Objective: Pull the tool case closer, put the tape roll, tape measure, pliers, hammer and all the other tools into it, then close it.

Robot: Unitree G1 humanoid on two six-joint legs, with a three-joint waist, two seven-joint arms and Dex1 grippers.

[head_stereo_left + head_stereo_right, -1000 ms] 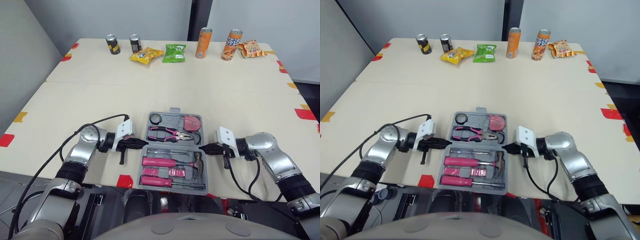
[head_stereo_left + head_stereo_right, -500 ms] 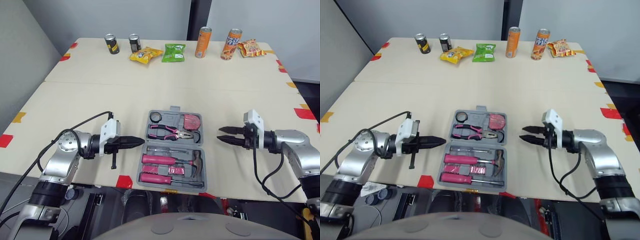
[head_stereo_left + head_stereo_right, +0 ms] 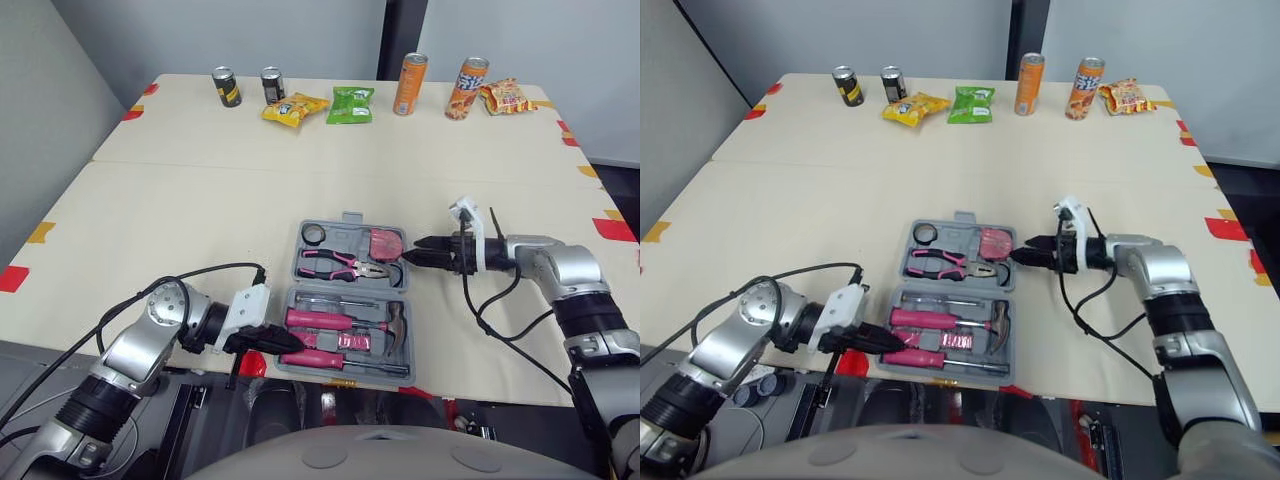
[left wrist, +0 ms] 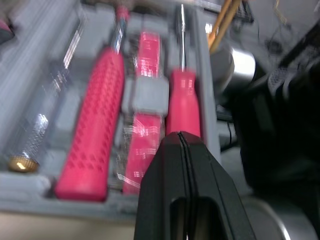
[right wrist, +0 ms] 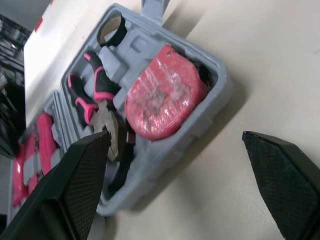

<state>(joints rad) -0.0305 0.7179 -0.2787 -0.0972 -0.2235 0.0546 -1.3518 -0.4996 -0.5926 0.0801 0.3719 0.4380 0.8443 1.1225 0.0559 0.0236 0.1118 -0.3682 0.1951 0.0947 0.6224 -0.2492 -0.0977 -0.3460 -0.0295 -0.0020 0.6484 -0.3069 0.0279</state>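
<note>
The grey tool case (image 3: 345,284) lies open near the table's front edge. Its far half holds a black tape roll (image 3: 312,235), pink-handled pliers (image 3: 340,265) and a pink tape measure (image 5: 162,102). The near half holds a hammer (image 3: 345,322) and a pink screwdriver (image 4: 183,100) among other tools. My left gripper (image 3: 295,343) is shut, with its tip at the near left corner of the case. At the right edge of the far half, beside the tape measure, my right gripper (image 5: 176,135) is open and holds nothing.
Two dark cans (image 3: 226,87), a yellow bag (image 3: 293,109), a green bag (image 3: 350,104), two orange cans (image 3: 408,84) and a snack bag (image 3: 503,97) line the far edge. Red and yellow tape marks (image 3: 612,228) sit along the table's sides.
My right gripper has opened and swung from beside the near half to the far half's right edge. My left gripper pulled back, then came in low at the case's near left corner.
</note>
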